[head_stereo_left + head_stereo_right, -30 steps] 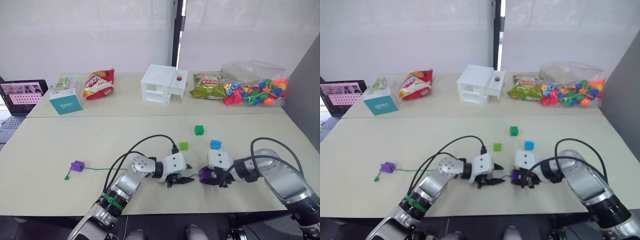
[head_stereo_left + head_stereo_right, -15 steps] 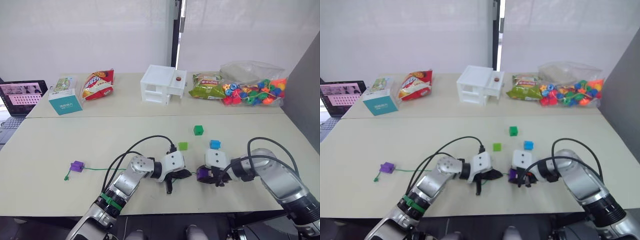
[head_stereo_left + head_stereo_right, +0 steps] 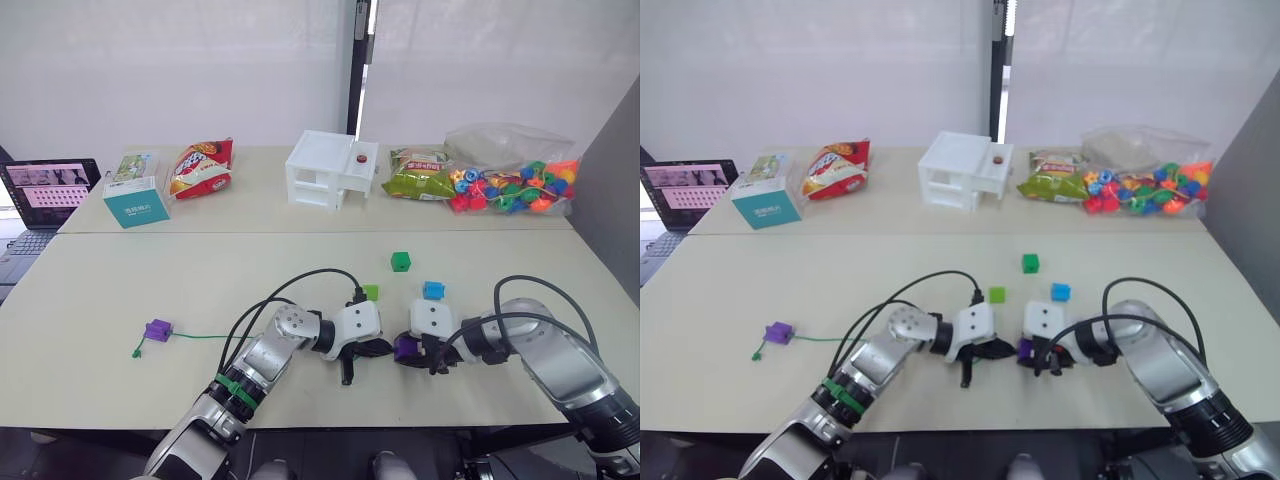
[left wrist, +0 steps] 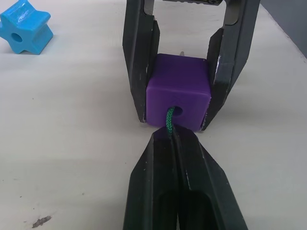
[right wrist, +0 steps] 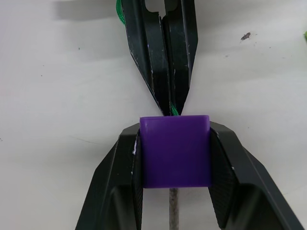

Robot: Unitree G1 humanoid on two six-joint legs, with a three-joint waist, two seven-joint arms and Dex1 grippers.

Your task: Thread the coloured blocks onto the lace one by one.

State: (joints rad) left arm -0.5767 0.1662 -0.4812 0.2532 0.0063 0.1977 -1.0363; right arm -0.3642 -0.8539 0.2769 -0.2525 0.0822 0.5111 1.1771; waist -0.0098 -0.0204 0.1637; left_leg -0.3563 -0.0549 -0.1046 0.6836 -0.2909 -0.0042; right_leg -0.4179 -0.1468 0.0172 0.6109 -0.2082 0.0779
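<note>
Two pale tables (image 3: 120, 300) butted together. On the near one: purple cube (image 3: 157, 329) on green lace (image 3: 200, 337), light green (image 3: 371, 292), dark green (image 3: 400, 261), blue (image 3: 432, 290). Beyond the tables' left edge: laptop. On the far one: teal box (image 3: 134, 209), snack bags (image 3: 200, 167), white box (image 3: 328, 169), bagged beads (image 3: 512, 187), possibly more snacks (image 3: 418, 178).

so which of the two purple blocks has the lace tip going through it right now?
The purple block clamped in the right gripper: the left gripper feeds the lace into its hole. The other purple block sits far left, near the lace's knotted end.
</note>
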